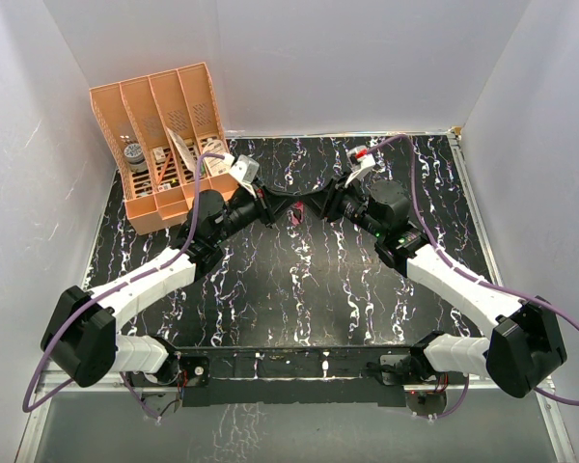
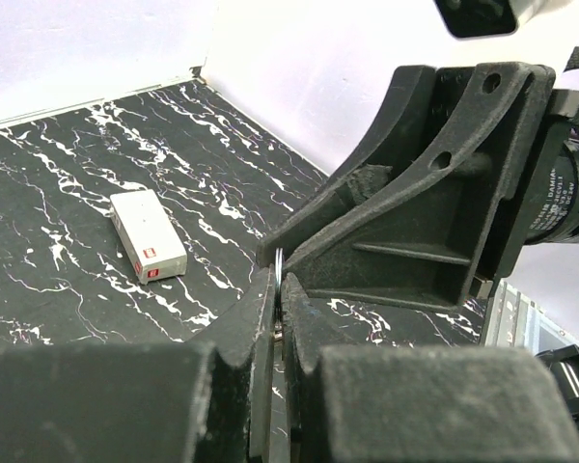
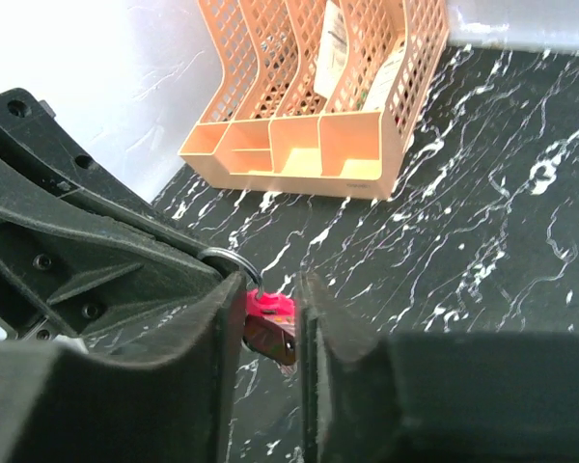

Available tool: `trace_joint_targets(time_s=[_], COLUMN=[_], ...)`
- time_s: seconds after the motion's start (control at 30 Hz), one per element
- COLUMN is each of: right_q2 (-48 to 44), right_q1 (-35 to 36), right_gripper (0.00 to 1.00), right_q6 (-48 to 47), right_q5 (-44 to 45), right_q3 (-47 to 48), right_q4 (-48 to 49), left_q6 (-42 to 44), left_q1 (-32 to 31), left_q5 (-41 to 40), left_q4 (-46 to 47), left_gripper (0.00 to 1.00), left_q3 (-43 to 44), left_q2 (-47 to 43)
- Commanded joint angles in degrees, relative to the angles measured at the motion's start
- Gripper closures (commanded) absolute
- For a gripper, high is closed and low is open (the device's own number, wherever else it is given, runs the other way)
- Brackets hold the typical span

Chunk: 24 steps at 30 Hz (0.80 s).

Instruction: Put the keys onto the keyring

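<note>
Keyring tag hangs down, left claw pinching ring.

Overhead wide; wrist views close, opposed, sharing keyring.

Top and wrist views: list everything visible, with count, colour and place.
Peach mesh plastic desk organiser: one, peach, table's far left corner, papers in its slots.
White rectangular box with red mark: one, white, flat on the table.
Metal keyring with pink tag: one, silver and pink, between both grippers.
Dark key-like piece: one, dark, under the tag; blurred.
Black marbled table: one, black with white veins, under everything.
Left gripper: one, black, shut on the ring.
Right gripper: one, black, fingers flanking the tag; grip unclear.
</note>
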Motion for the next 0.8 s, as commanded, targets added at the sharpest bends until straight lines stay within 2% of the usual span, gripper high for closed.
trace_joint_targets(time_s=[0.0, 0.07, 0.13, 0.3, 0.5, 0.77], right_q2=[-1.47, -2.41, -3.47, -5.12, -4.5, -5.57], right_q1=[-0.11, -0.11, -0.11, -0.11, -0.09, 0.06], right_gripper=[0.65, 0.56, 0.51, 0.5, 0.45, 0.44], right_q6=[-1.64, -3.04, -4.72, -9.96, -14.88, -16.13], right_q5=[1.9, 3.95, 5.63, 4.23, -2.27, -3.52], right_q3=[1.45, 0.94, 0.48, -0.46, -2.06, -4.7], right_q4=[2.11, 0.98, 0.26, -0.92, -0.62, 1.82], left_q6=[-0.08, 0.11, 0.19, 0.08, -0.76, -2.56], left_q1=[-0.04, -0.03, -0.03, -0.03, -0.07, -0.03], left_q5=[-2.34, -4.8, -6.76, -9.62, -7.37, -5.16], left_q4=[-1.77, -6.37, -10.22, -19.86, -29.66, -38.58], left_gripper=[1.0, 1.0, 1.0, 1.0, 1.0, 1.0], left_q3=[2.03, 3.54, 4.8, 9.16, 16.78, 24.85], left_q2=[-1.54, -2.0, -2.63, -2.92, -0.24, 3.81])
